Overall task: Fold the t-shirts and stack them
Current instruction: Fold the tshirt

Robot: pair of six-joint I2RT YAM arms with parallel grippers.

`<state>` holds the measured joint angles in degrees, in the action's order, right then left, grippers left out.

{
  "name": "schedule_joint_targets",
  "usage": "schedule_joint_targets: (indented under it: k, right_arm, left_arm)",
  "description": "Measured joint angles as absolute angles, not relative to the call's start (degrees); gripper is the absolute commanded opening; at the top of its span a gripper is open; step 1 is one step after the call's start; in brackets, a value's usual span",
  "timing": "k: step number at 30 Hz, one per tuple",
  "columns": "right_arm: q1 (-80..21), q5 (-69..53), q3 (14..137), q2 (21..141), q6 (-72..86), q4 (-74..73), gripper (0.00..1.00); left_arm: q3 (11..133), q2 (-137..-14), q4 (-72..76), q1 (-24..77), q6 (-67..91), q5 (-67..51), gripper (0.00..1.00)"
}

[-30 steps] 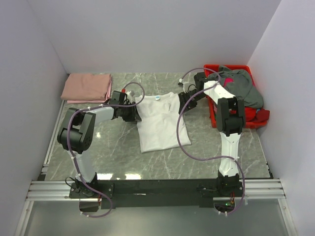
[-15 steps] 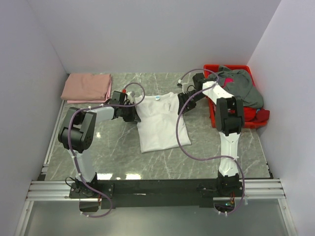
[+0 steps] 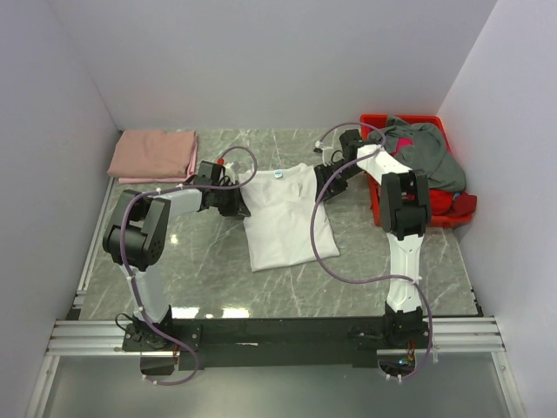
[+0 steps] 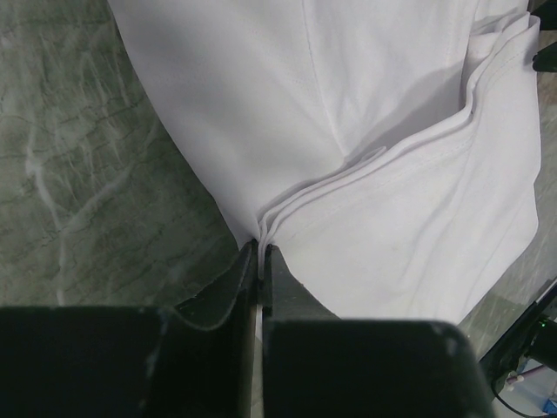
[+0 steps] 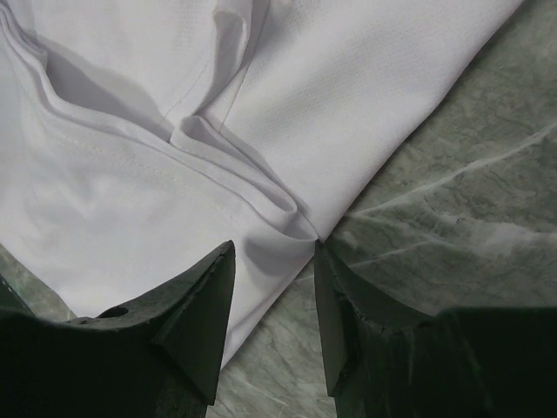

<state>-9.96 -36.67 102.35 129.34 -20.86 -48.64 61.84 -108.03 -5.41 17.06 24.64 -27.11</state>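
Observation:
A white t-shirt [image 3: 280,213] with a small blue neck label lies partly folded in the middle of the table. My left gripper [image 3: 239,202] is shut on its left edge; the left wrist view shows the jaws [image 4: 261,252] pinching several layers of white cloth [image 4: 383,148]. My right gripper [image 3: 323,181] is at the shirt's upper right edge, open, its jaws [image 5: 274,248] straddling a fold of the white cloth [image 5: 174,131] without gripping it. A folded salmon-pink t-shirt [image 3: 154,155] lies at the back left. Grey [image 3: 426,150] and red t-shirts [image 3: 452,205] are piled in the bin.
A red plastic bin [image 3: 381,187] stands at the back right against the wall. White walls close in the left, back and right. Cables loop from both arms over the marble table [image 3: 209,270].
Both grippers have stayed at the shirt's edges; the right arm has shifted slightly. The shirt barely moved.

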Motion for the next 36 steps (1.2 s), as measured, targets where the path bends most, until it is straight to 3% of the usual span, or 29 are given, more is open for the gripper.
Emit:
schedule_joint_targets:
  k: [8, 14, 17, 23, 36]
  right_arm:
    - [-10.94, -37.50, 102.32, 129.51, -21.06, -48.73, 0.47]
    - [-11.64, -38.04, 102.45, 129.58, -21.12, -48.90, 0.38]
    - [-11.66, -38.30, 102.87, 129.73, -21.17, -49.08, 0.31]
    - [-11.66, -38.35, 102.87, 129.75, -21.61, -49.10, 0.01]
    - [-10.96, -38.19, 96.68, 125.73, -22.17, -48.49, 0.00]
  left_arm:
    - [61.84, -106.96, -5.37, 17.06, 24.53, -27.83, 0.01]
    - [61.84, -106.50, -5.04, 17.06, 24.43, -28.71, 0.01]
    - [61.84, -106.50, -4.99, 17.06, 24.43, -28.86, 0.01]
    - [61.84, -106.50, -4.95, 17.06, 24.03, -29.41, 0.01]
    - [61.84, -104.20, -4.97, 17.06, 23.18, -30.22, 0.01]
